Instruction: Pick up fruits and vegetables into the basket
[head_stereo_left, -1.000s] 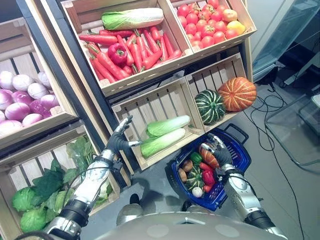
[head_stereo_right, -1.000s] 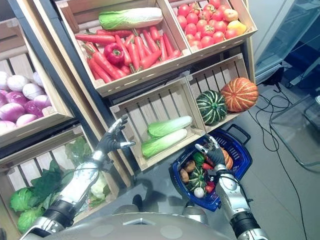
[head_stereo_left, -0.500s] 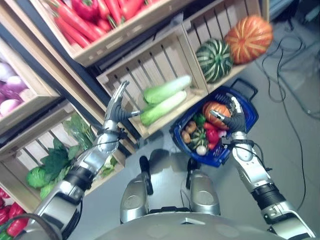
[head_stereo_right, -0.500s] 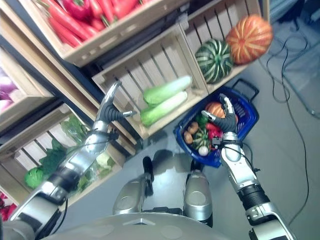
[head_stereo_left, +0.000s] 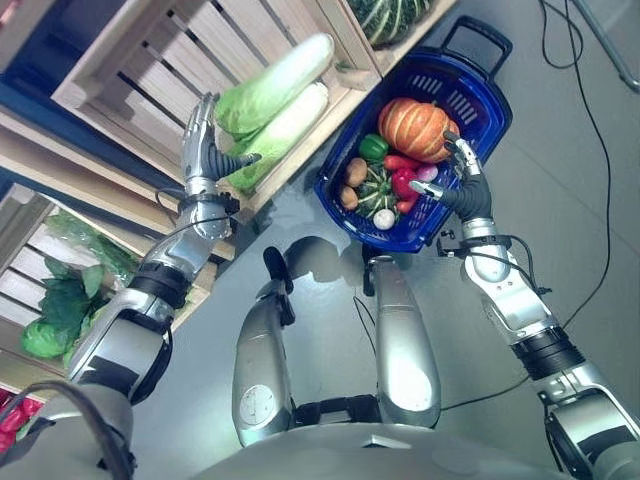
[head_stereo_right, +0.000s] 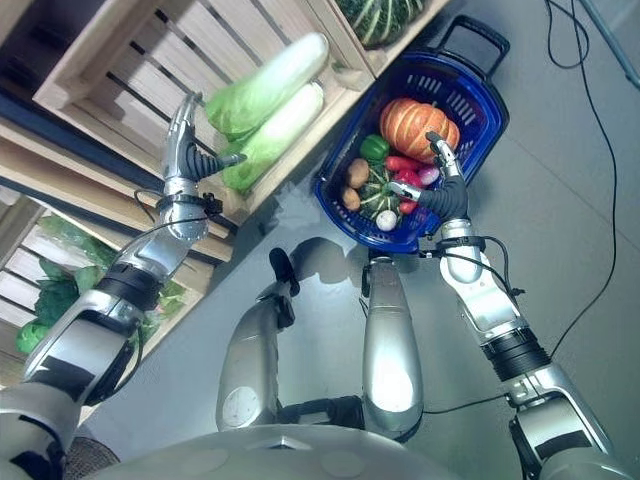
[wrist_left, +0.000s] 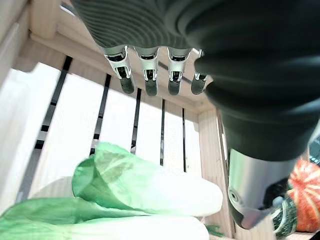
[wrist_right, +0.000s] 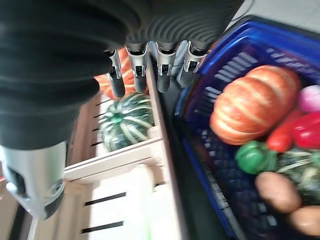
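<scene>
Both robot hands empty: left robot hand (head_stereo_left: 203, 150) at cabbages (head_stereo_left: 268, 105), right robot hand (head_stereo_left: 462, 185) over basket (head_stereo_left: 486, 108).

Two napa cabbages (head_stereo_left: 270, 105) in one crate (head_stereo_left: 150, 70), one blue basket (head_stereo_left: 480, 85) holding one orange pumpkin (head_stereo_left: 416, 127).

Past the right hand's fingers (wrist_right: 150, 75), the orange pumpkin (wrist_right: 125, 82) in the crate is mostly hidden; the green squash (head_stereo_left: 392, 15) below is in view.
</scene>
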